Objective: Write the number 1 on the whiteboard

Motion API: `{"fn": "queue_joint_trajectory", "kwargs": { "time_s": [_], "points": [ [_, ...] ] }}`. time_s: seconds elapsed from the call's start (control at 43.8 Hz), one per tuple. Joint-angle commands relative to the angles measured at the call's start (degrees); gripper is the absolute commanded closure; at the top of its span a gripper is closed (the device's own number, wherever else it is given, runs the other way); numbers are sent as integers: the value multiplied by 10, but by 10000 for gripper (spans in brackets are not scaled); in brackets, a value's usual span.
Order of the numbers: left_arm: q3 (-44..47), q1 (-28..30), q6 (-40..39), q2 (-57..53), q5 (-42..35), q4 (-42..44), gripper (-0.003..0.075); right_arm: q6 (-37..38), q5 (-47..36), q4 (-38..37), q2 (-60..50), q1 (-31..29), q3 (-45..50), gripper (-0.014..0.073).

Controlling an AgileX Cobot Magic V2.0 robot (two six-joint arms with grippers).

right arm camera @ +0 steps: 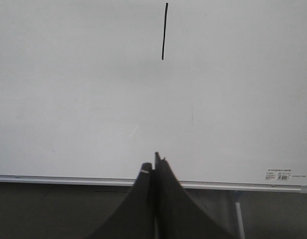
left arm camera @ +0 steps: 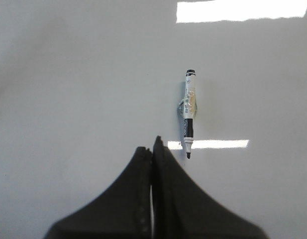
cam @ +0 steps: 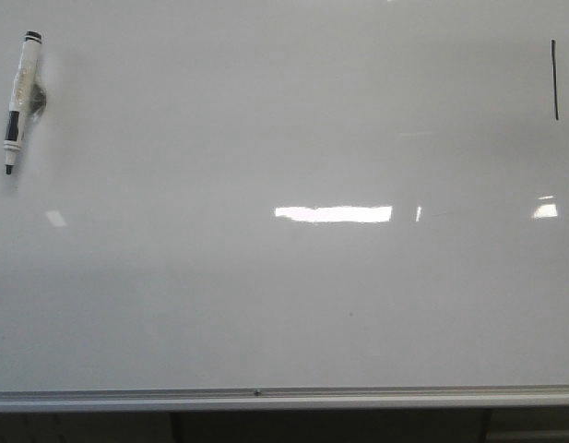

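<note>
The whiteboard [cam: 284,305] is glossy white with a silver rim [cam: 266,398] along its near edge. The number 1 [cam: 554,79] is a thin black vertical stroke at the board's far right; it also shows in the right wrist view [right arm camera: 164,31]. A white marker pen [cam: 19,101] with black cap lies at the far left, also in the left wrist view [left arm camera: 189,113]. My left gripper [left arm camera: 152,147] is shut and empty, just short of the pen's tip. My right gripper [right arm camera: 154,164] is shut and empty over the board's near rim [right arm camera: 68,179]. Neither gripper shows in the front view.
Bright light reflections [cam: 333,213] lie across the middle of the board. A small label [right arm camera: 285,175] sits in the board's corner in the right wrist view. A dark floor and a stand leg [right arm camera: 239,219] show below the rim.
</note>
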Motion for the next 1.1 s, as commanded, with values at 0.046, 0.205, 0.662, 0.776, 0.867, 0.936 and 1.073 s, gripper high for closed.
{"fn": "queue_joint_trajectory", "kwargs": {
  "time_s": [0.046,0.205,0.662,0.776,0.867,0.936,1.073],
  "points": [
    [15,-4,-7,-9,-51,0,741,-3,-40,-4,2,-3,-13,662],
    [15,-4,-7,-9,-51,0,741,-3,-41,-4,2,-1,-13,662],
    [15,-4,-7,-9,-51,0,741,-3,-269,-4,-157,-1,179,662],
    [15,-4,-7,-9,-51,0,741,-3,-351,-4,-215,-1,268,662],
    [15,-4,-7,-9,-51,0,741,-3,-396,-4,-261,-1,329,662],
    [15,-4,-7,-9,-51,0,741,-3,-417,-4,-286,-1,368,662],
    [15,-4,-7,-9,-51,0,741,-3,-447,-4,-326,-1,424,662]
  ]
}}
